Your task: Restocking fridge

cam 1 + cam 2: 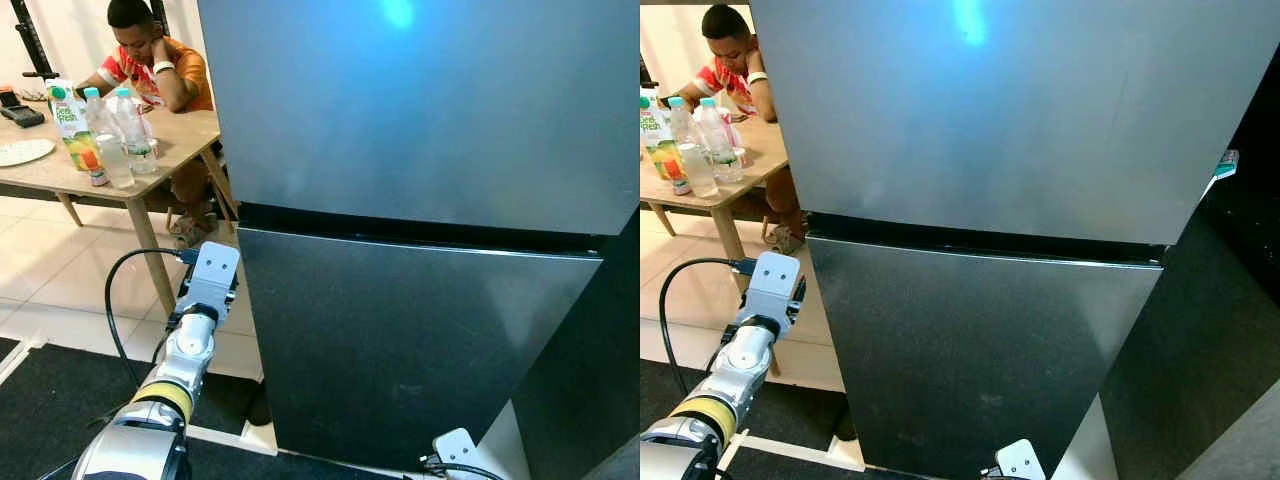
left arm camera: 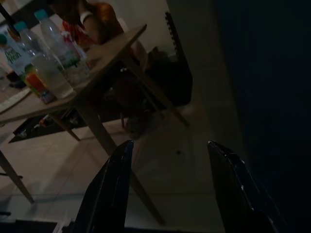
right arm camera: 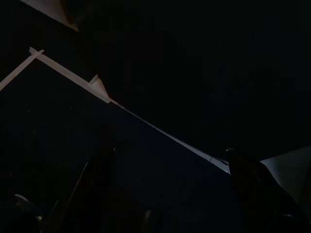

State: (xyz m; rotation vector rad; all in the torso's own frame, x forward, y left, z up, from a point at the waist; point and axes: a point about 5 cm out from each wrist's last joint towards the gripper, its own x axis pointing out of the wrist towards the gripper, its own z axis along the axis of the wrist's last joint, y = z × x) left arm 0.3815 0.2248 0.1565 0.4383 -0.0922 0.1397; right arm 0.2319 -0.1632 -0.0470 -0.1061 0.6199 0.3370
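The tall dark grey fridge [image 1: 420, 130] stands right in front of me with its upper door and lower door [image 1: 400, 340] both closed. My left arm [image 1: 195, 340] reaches forward beside the fridge's left edge, at the height of the lower door. In the left wrist view my left gripper [image 2: 170, 144] is open and holds nothing, pointing toward the table leg and floor. My right arm [image 1: 455, 445] hangs low by the fridge's bottom right. In the dark right wrist view, the right gripper [image 3: 167, 150] has its fingers apart over a dark floor.
A wooden table [image 1: 180, 130] stands to the left with two water bottles [image 1: 118, 140], a juice carton [image 1: 72, 125] and a plate [image 1: 20, 152]. A person [image 1: 150, 60] sits behind it. A black mat [image 1: 60, 400] covers the floor near my feet.
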